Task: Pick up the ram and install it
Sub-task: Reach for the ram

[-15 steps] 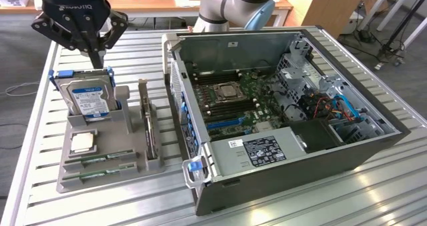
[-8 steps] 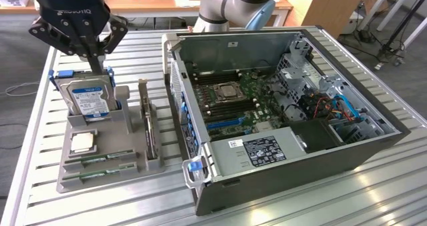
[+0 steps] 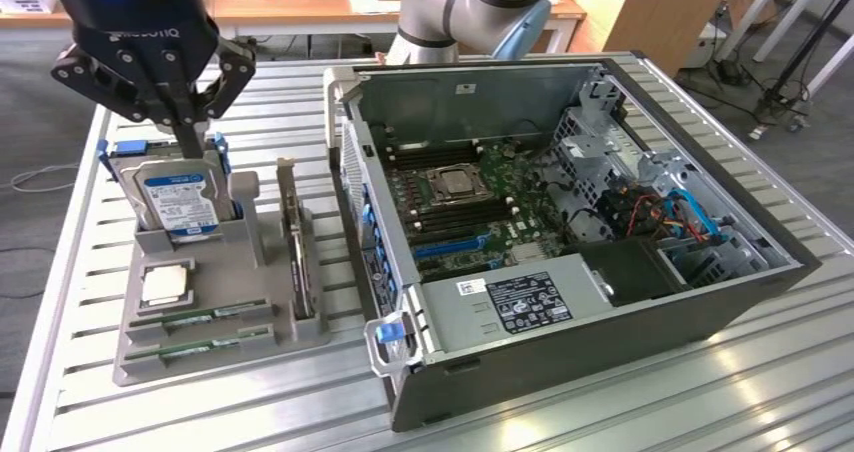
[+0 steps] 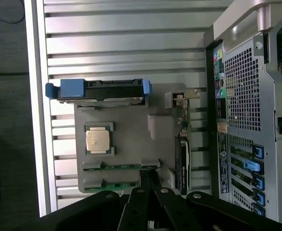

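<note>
Inspection findings. The black multi-link pincer (image 3: 190,137) (image 4: 149,174) was closed, fingertips pressed together with nothing between them. In the exterior view it hung above the far end of the grey plastic holder tray (image 3: 267,337) (image 4: 131,139), over the upright silver hard drive in its blue caddy (image 3: 174,197) (image 4: 100,91), and was not touching it.

The ram, a long narrow green circuit-board stick (image 3: 200,319) (image 4: 116,167), lay seated in a slot of the holder tray, just beside the square silver processor chip (image 3: 163,284) (image 4: 97,140). A second green ram stick (image 3: 198,348) (image 4: 113,186) lay in the parallel slot next to it, at the tray's outer edge. Neither stick was held or touched.

A dark upright expansion card (image 3: 296,262) (image 4: 181,163) stood on edge along the tray's side nearest the open dark grey computer case (image 3: 574,222) (image 4: 247,120). The case lay on its side toward the exterior view's right, with its green motherboard (image 3: 487,207) exposed.

Tray and case both rested on the slatted aluminium tabletop (image 3: 601,402) (image 4: 121,48).
</note>
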`<state>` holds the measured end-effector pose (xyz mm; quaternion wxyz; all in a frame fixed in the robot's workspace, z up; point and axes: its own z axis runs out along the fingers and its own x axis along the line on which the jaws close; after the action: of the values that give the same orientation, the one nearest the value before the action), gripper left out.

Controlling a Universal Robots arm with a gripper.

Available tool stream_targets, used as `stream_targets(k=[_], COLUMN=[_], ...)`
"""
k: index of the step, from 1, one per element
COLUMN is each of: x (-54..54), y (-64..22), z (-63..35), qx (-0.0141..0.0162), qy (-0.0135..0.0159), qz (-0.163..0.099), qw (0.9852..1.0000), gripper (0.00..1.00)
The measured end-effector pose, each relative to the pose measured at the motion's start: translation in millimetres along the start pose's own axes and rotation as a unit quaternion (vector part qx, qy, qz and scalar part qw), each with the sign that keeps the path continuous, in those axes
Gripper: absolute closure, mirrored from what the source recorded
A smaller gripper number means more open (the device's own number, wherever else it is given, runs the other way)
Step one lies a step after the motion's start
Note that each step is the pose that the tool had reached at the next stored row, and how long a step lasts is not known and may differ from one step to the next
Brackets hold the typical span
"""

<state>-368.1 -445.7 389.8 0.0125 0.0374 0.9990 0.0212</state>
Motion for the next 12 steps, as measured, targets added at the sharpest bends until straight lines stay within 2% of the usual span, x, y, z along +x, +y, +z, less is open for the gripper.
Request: stream_targets(k=[12], x=[0.1], y=[-16.7], z=[-0.7], qx=[0.0001], qy=[-0.0001], qz=[0.000], qw=[1.0000], gripper=[0.89])
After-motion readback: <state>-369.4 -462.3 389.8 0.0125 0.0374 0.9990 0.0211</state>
